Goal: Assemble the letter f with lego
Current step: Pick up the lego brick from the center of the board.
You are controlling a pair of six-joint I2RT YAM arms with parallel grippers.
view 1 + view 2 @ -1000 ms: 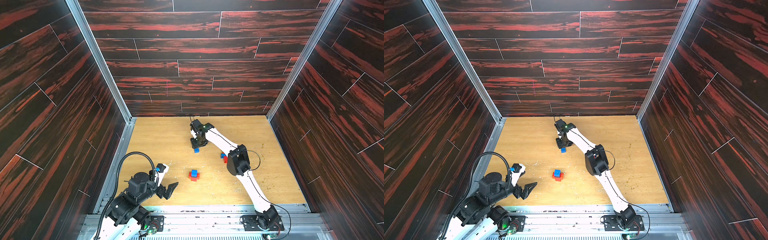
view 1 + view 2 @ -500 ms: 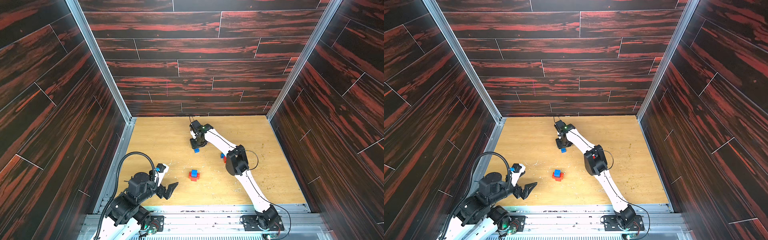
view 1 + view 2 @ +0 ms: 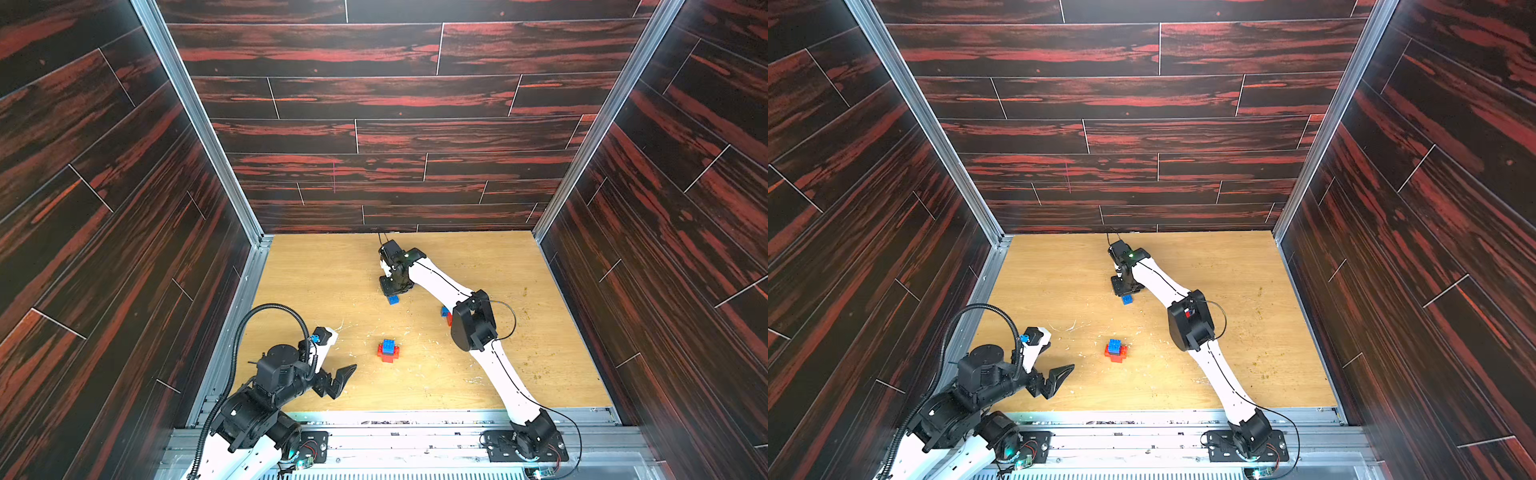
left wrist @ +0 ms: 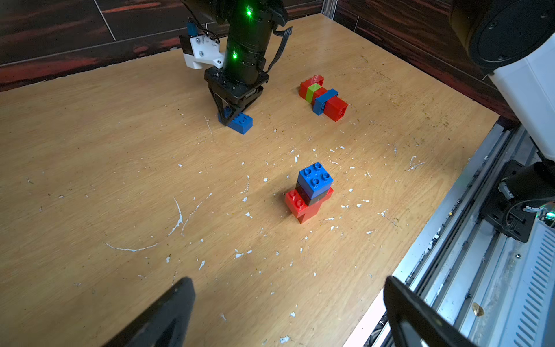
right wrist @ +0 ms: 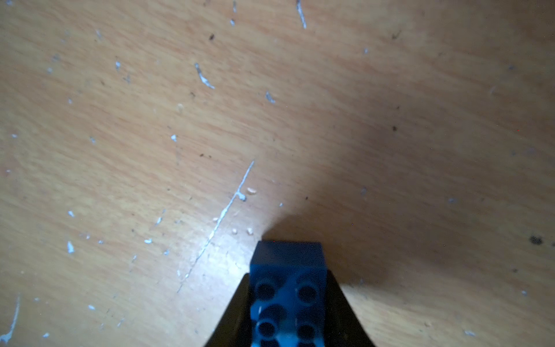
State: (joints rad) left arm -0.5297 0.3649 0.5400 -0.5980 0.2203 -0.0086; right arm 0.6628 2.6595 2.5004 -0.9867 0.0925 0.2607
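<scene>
My right gripper (image 3: 393, 291) points down at the far middle of the table, shut on one end of an oblong blue lego brick (image 4: 240, 122) that rests on the wood. In the right wrist view both black fingers press the blue brick's (image 5: 288, 279) sides. A small stack, blue on black on red (image 3: 388, 351), stands mid-table. A lying row of red, lime green and blue bricks (image 4: 322, 97) sits to the right, mostly hidden by the right elbow in both top views. My left gripper (image 4: 285, 303) hovers open near the front left, holding nothing.
The wooden table (image 3: 316, 282) is scratched and flecked with white chips. Dark panelled walls close it in on three sides. A metal rail (image 3: 415, 419) runs along the front edge. The right arm's elbow (image 3: 473, 324) hangs over the table's right half.
The right gripper's jaws have closed in on the blue brick, with a slight shift of the wrist. The left arm and the other bricks have not moved.
</scene>
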